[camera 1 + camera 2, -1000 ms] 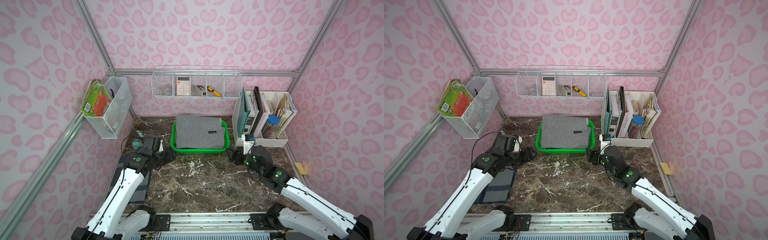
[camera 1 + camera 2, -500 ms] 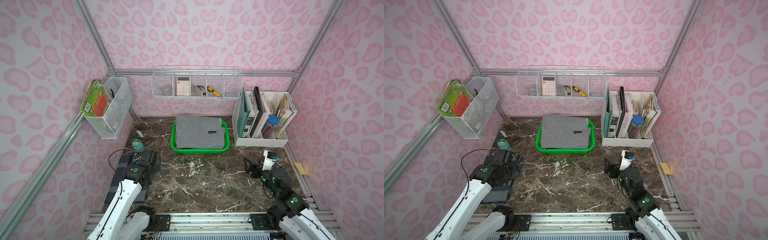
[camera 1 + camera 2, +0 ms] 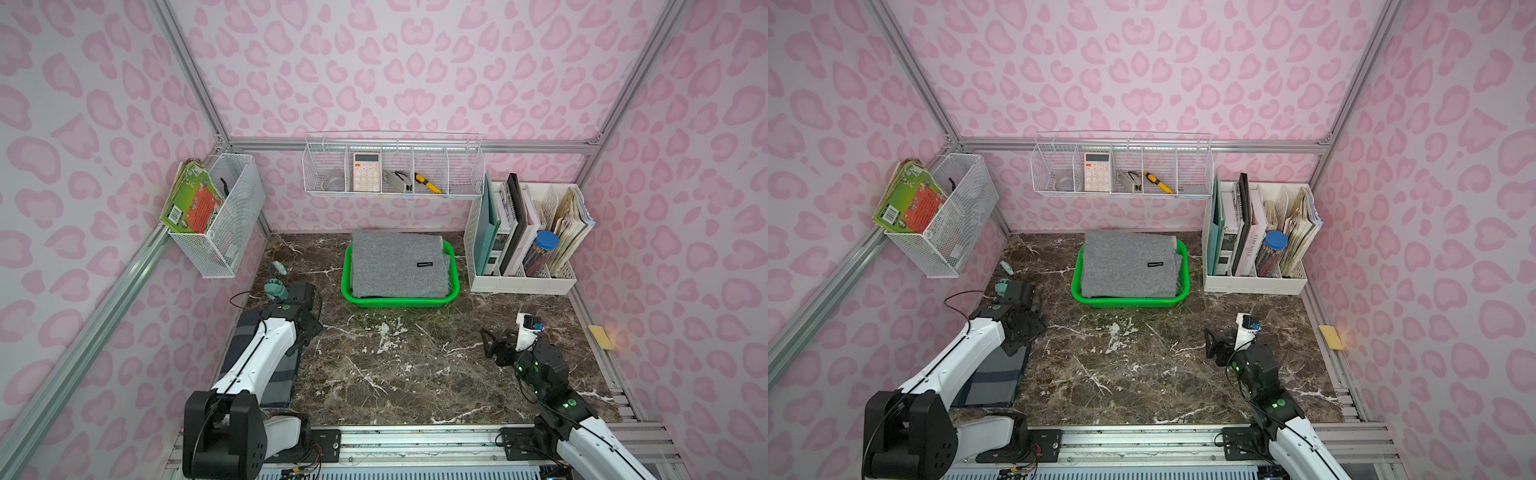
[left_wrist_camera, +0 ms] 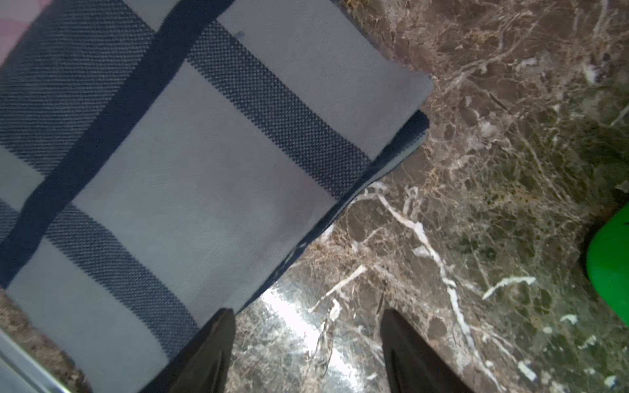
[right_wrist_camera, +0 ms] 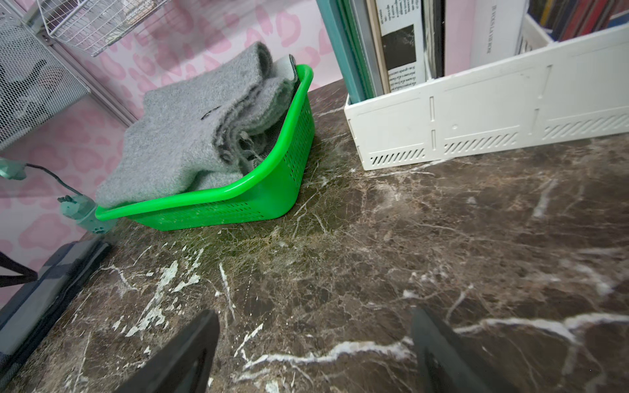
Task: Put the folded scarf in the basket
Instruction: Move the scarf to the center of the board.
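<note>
Scarf folded, grey, already inside basket at the middle of the back edge of the worktop. Heaped above the rim and lapping over it along the back. Judging by that, placing done and only the retreat left.

Left fingers parted to a middling gap and empty, above bare marble near the worktop's left edge. One tip over the hem of a striped cloth; cannot tell whether touching. Right fingers spread wide and empty, low over the right half of the worktop, well apart from the basket and from the white file rack.

For a clean finish:
- Keep both pairs of fingers parted, and lift before drawing back so as not to snag fabric.
- Raise the left arm straight up off the striped cloth rather than sliding across, to avoid rumpling it.
- Steer clear of the basket's front wall: light plastic, probably easy to shove.
- Leave the overhang alone unless slipping looks likely. Poking at soft wool is more apt to undo the fold than tidy it.
</note>
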Robot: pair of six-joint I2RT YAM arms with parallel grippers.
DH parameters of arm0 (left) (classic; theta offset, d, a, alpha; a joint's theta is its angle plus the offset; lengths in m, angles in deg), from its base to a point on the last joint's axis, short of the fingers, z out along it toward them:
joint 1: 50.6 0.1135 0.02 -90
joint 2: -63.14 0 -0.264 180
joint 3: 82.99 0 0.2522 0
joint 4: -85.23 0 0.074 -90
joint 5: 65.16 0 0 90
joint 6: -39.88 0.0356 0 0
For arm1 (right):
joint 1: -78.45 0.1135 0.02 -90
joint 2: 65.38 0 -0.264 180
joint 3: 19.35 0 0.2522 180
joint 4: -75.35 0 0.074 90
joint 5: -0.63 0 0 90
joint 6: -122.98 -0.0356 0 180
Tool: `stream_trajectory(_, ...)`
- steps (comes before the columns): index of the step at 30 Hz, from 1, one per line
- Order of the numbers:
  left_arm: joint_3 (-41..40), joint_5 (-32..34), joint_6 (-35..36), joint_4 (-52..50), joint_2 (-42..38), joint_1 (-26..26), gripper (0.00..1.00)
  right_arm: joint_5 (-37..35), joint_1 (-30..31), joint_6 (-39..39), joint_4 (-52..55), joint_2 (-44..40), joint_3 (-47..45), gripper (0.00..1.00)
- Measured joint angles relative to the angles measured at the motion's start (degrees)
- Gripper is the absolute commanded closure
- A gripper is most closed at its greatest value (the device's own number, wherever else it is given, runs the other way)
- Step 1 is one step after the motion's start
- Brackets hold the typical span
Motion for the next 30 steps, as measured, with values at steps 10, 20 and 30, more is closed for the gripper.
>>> stream_trajectory(10,5.6,-2.5,-0.8,0.8,13.4,4.6,0.38,1.3,0.0,-1.3,-1.3,-5.7,-2.6,0.11)
stream_trajectory(20,5.2,-0.4,-3.4,-0.1,16.7,6.6,0.49,2.7,0.0,-1.6,-2.6,-1.8,-2.6,0.09)
stream_trajectory(30,6.0,-2.2,-6.6,-0.3,20.3,6.7,1.0,3.6,0.0,-1.6,-3.1,-1.6,-2.6,0.09)
